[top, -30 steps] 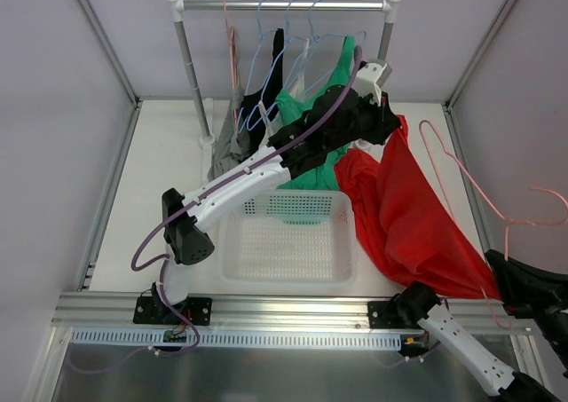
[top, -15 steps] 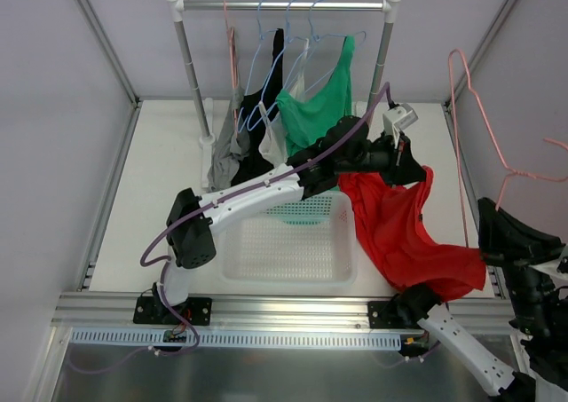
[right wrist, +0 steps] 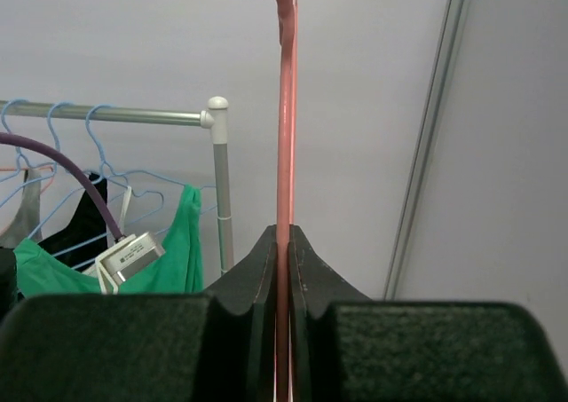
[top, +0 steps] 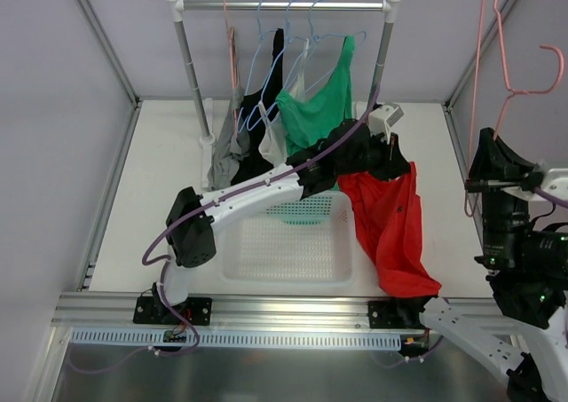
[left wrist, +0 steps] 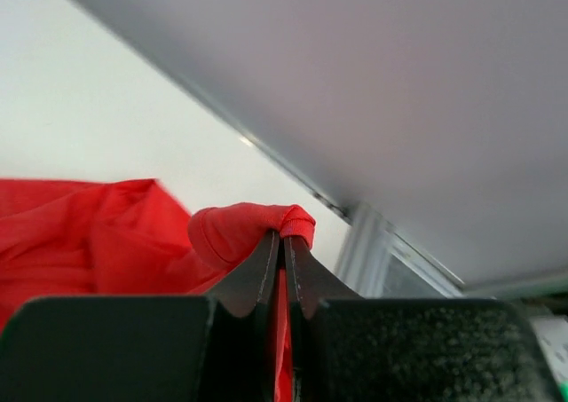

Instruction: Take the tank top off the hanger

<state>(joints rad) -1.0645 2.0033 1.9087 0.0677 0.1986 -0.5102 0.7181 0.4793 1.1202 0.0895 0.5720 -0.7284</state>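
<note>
The red tank top (top: 391, 229) is off the hanger. It hangs from the left gripper (top: 398, 164), just to the right of the white basket (top: 284, 280). The cloth looks soft and thin, with lots of folds. Its low end droops down to a point near the front edge of the table (top: 169, 180).

In the left wrist view, the left gripper (left wrist: 284, 242) is squeezed tight on a rolled edge of the red tank top (left wrist: 115, 242). The edge has a small ribbed seam. It bunches up in a round lump just above the two black fingers (left wrist: 253, 282).

The right gripper (top: 490, 149) is up high on the right side. It is pinched tight on the pink hanger (top: 502, 56). The hanger is a thin, smooth rod with bends and a hook, and it is bare. It is well apart from the red top. In the right wrist view the pink hanger (right wrist: 284, 109) runs straight up from between the closed fingers of the right gripper (right wrist: 282, 242).

The basket is plastic, with little holes all over. At the back stands a shiny metal rack (top: 284, 5) with white round caps. On it hang a green top (top: 319, 109) and a black top (top: 266, 122), on thin blue hangers, and a grey one (top: 226, 149), on a pink hanger.
</note>
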